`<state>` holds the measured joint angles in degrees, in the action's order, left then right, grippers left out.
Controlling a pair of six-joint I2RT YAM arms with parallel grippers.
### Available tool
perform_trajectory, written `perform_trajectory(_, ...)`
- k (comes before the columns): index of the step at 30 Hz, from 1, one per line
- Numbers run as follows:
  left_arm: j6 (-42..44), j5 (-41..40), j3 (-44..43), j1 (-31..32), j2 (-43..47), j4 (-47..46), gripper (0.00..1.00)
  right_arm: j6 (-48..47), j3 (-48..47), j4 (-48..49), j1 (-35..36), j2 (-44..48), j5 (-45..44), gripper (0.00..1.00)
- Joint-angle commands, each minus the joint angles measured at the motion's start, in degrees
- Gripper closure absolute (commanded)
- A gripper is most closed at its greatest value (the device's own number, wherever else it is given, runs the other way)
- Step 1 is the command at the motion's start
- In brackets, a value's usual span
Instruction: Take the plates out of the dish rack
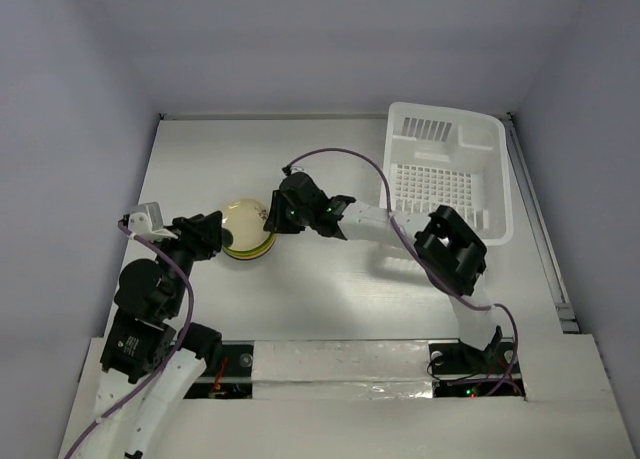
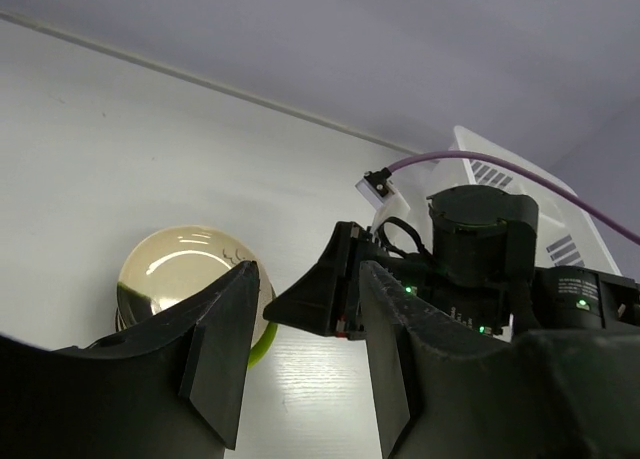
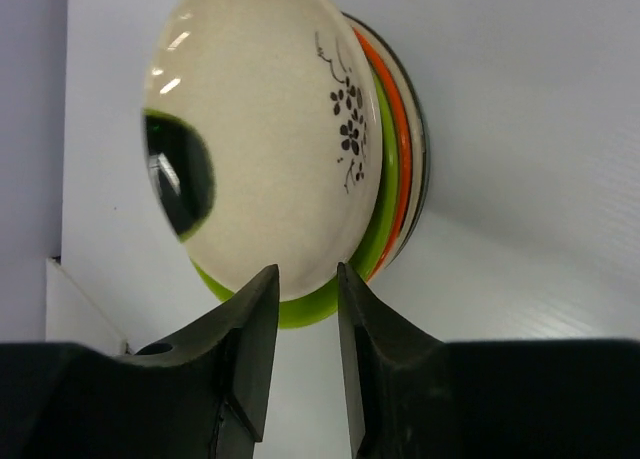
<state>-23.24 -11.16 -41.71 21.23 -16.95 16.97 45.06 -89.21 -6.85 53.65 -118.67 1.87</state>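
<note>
A stack of plates (image 1: 245,231) lies on the white table left of centre: a cream plate with a black flower sprig (image 3: 270,139) on top, then green (image 3: 312,314), orange and dark rims under it. My right gripper (image 1: 268,217) is at the stack's right edge. Its jaws stand a little apart, with the top plates' rim showing between the tips (image 3: 305,274). My left gripper (image 1: 213,235) is open and empty just left of the stack, which shows past its left finger (image 2: 180,269). The white dish rack (image 1: 430,184) stands at the back right with no plate in it.
The right arm reaches across the table middle from its base (image 1: 470,354) and fills the right of the left wrist view (image 2: 480,249). Purple cables loop over both arms. Grey walls close the table's back and sides.
</note>
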Motion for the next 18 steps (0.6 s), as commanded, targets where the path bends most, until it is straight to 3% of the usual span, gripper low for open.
perform_trajectory(1, -0.13, -0.35, 0.05, -0.49, -0.89, -1.94, 0.59, -0.32, 0.96, 2.73, 1.2, 5.11, -1.51, 0.64)
perform_trajectory(10, 0.04, -0.44, 0.05, -0.49, -0.8, -1.77, 0.58, -2.34, 8.25, 3.34, 3.57, 16.43, -10.73, 0.66)
perform_trajectory(13, 0.48, 0.52, 0.14, -0.49, -0.63, -2.12, 0.58, -3.92, 12.82, 3.6, 4.62, 23.88, -16.25, 1.0)
perform_trajectory(18, 1.71, 2.37, 0.32, -0.49, 0.34, -2.91, 0.52, -9.62, 27.2, 9.04, 6.56, 41.47, -23.92, 1.0)
